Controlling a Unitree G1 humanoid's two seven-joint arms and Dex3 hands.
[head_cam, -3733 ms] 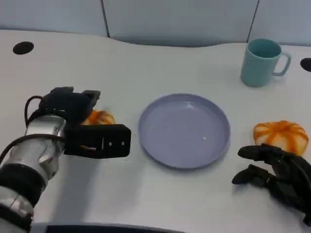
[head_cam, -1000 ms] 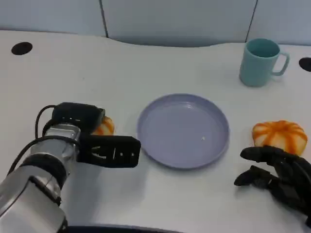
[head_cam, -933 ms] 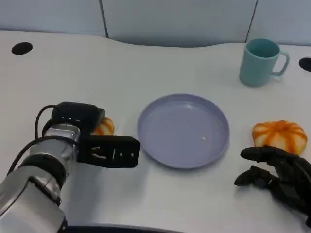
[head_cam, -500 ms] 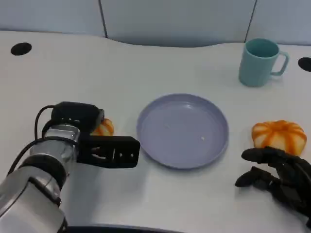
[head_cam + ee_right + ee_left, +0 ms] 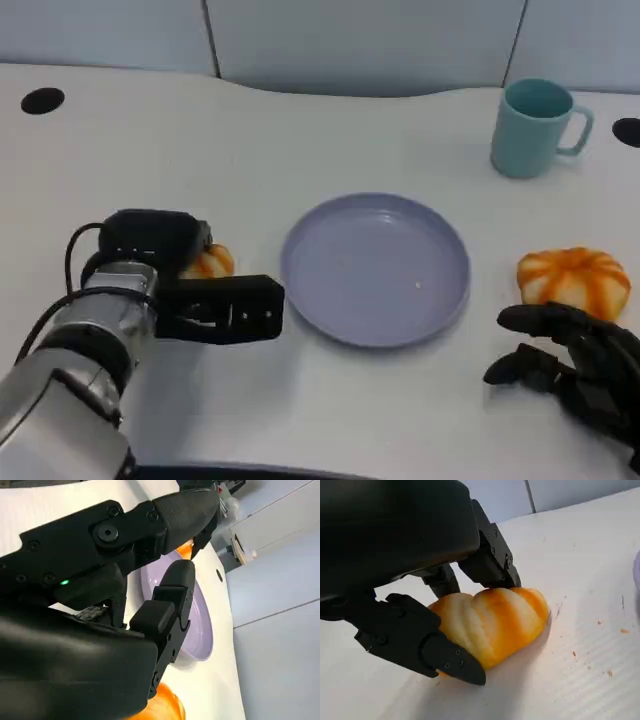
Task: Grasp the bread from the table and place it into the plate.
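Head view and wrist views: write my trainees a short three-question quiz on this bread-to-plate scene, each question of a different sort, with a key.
1. True or false: the plate holds bread.
2. Which hand has fingers around a bread? A) left B) right C) neither
3. Fill in: the mug stands on the table beyond the ____ bread.

Key: 1 false; the plate is bare. 2 A; the left hand wraps the left bread, while the right hand sits apart from the right bread. 3 right.
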